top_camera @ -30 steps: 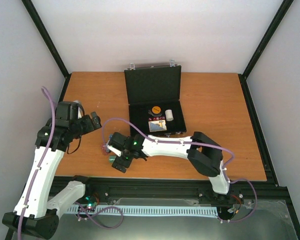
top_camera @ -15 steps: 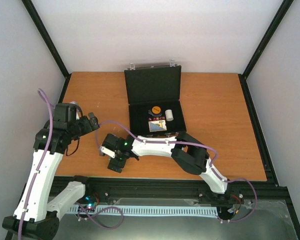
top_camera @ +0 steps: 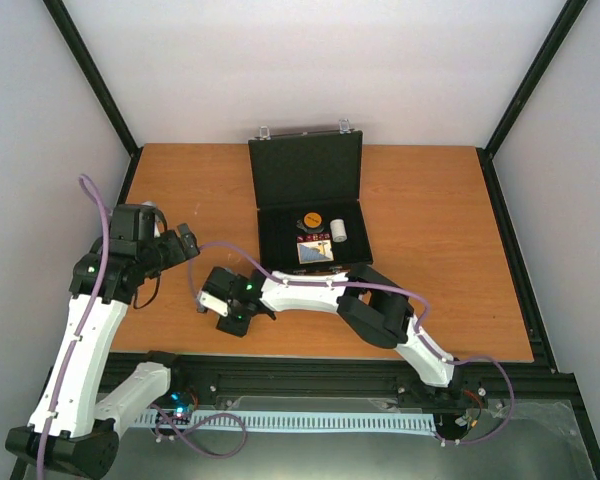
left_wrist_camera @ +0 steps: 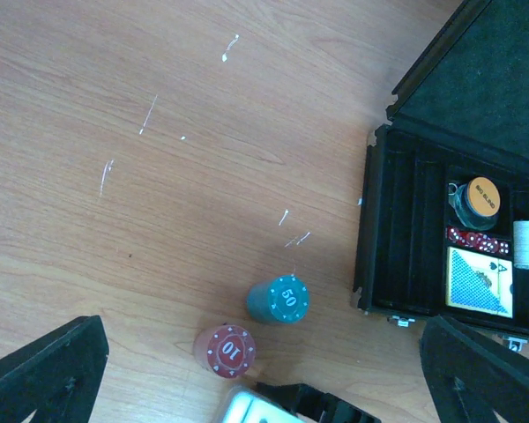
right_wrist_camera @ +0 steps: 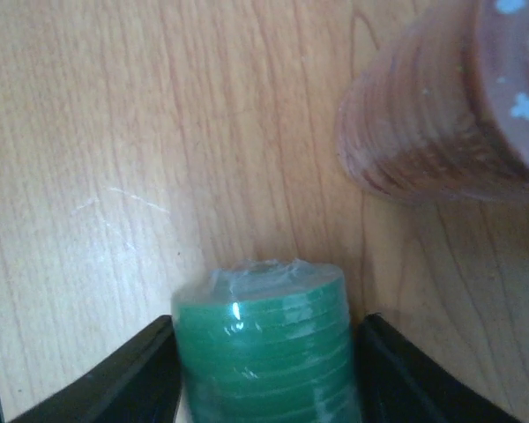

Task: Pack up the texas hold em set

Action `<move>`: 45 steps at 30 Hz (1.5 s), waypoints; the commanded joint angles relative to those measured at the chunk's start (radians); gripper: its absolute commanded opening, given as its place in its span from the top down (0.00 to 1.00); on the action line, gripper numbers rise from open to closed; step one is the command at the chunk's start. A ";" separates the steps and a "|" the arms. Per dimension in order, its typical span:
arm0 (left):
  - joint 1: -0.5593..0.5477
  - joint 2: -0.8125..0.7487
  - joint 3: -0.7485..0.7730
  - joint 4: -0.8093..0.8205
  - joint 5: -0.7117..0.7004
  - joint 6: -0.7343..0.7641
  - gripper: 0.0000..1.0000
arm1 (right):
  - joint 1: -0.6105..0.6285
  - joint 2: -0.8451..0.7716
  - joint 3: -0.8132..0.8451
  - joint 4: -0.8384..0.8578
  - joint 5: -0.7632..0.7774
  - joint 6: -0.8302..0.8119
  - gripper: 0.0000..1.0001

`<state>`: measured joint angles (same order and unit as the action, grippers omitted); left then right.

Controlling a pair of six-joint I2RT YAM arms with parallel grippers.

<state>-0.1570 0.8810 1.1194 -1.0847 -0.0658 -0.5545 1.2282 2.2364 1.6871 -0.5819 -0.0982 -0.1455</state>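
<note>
- The left arm rises from its base at the near left corner. Its elbow is bent and its forearm leans up and to the right.
- The left hand (top_camera: pixel 186 241) hangs above the desk (top_camera: pixel 430 200), pointing downward, with its fingers (left_wrist_camera: pixel 53 370) spread wide apart.
- The right arm reaches low from its base at the near right, folded at the elbow. Its forearm runs left along the near part of the desk.
- The right hand (top_camera: pixel 208 302) sits down at the desk surface, its fingers (right_wrist_camera: pixel 141 370) against both sides of the green chip stack (right_wrist_camera: pixel 264 344).
</note>
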 commanded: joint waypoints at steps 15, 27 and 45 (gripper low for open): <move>0.002 0.029 -0.009 -0.008 -0.017 0.029 0.00 | -0.097 -0.366 -0.150 -0.135 0.111 0.154 0.91; 0.002 0.082 -0.007 0.015 0.012 0.030 0.00 | -0.552 -0.389 -0.138 -0.092 0.327 0.328 0.94; 0.002 0.130 0.007 0.008 -0.020 0.007 0.00 | -0.811 -0.135 -0.045 -0.030 0.285 0.328 0.94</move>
<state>-0.1570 0.9947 1.1061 -1.0817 -0.0677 -0.5419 0.4290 2.0647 1.6104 -0.6338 0.2039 0.1917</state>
